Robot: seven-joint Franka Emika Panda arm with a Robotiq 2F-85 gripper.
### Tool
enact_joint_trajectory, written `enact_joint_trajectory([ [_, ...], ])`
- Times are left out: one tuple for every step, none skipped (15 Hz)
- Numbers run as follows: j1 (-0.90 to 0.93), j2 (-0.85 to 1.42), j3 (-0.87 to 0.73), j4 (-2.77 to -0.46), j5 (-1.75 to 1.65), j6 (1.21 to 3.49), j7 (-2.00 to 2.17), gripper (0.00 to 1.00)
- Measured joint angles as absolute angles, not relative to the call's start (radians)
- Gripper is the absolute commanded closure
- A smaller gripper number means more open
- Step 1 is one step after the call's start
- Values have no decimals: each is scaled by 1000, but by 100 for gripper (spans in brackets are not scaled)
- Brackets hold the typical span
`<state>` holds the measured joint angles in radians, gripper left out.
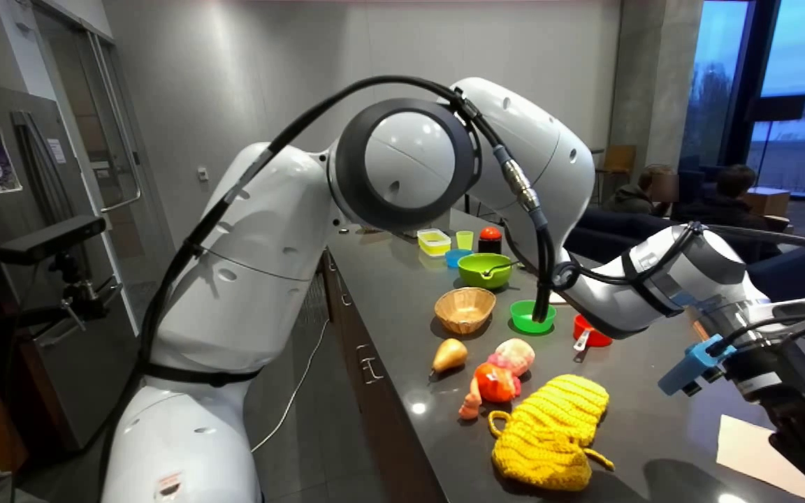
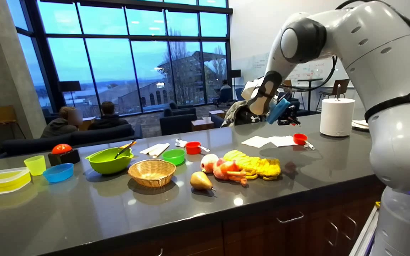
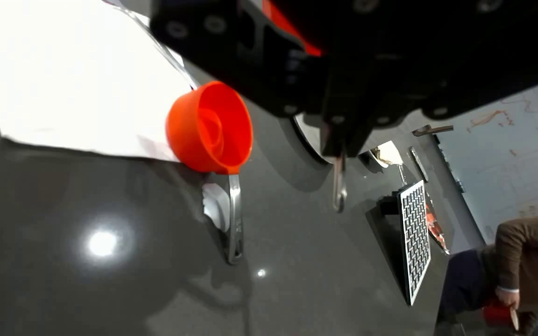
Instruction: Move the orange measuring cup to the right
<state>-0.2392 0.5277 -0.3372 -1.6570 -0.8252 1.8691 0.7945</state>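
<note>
Your hand [image 3: 342,150] has its fingers drawn almost together, a thin metal handle [image 3: 339,186] sticking out between the tips; it looks clamped on that handle. Only a red-orange strip of the rest shows behind the hand's dark frame; I take it for the orange measuring cup [image 3: 288,24] you are to move, so the present step seems to be the carry. Hold the squeeze firm, since a narrow handle can pivot between the pads, and make every turn gentle. Whose right is meant I can't tell; settle that first. The hand looks apart from the bench [image 2: 326,167], so level the cup before you lower it, and let go only when its base bears. Close by, a second red-orange cup [image 3: 189,133] stands at the edge of the white paper [image 3: 82,84]: land well clear of its handle. Mind also the paper towel roll [image 2: 337,117]. Farther out, a third red cup [image 2: 192,148] sits beside the small green bowl [image 2: 174,156]; leave it alone.
</note>
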Motion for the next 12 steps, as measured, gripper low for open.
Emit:
enact_joint_trajectory([
  [-245, 546, -340, -1642, -825, 1861, 795, 99],
  [-251, 564, -342, -1626, -825, 1851, 795, 99],
  [-257, 583, -345, -1610, -825, 1839, 795, 99],
  [-262, 602, -347, -1594, -824, 1826, 795, 99],
  [-267, 621, -349, -1578, -824, 1813, 795, 99],
  [-273, 640, -350, -1560, -824, 1798, 795, 99],
  [-278, 657, -352, -1544, -823, 1784, 795, 99],
  [-282, 674, -353, -1528, -823, 1768, 795, 99],
  [-286, 689, -354, -1513, -823, 1753, 794, 71],
  [-289, 703, -355, -1498, -823, 1739, 793, 71],
  [-291, 716, -355, -1484, -822, 1724, 793, 68],
  [-292, 726, -356, -1471, -822, 1710, 793, 61],
])
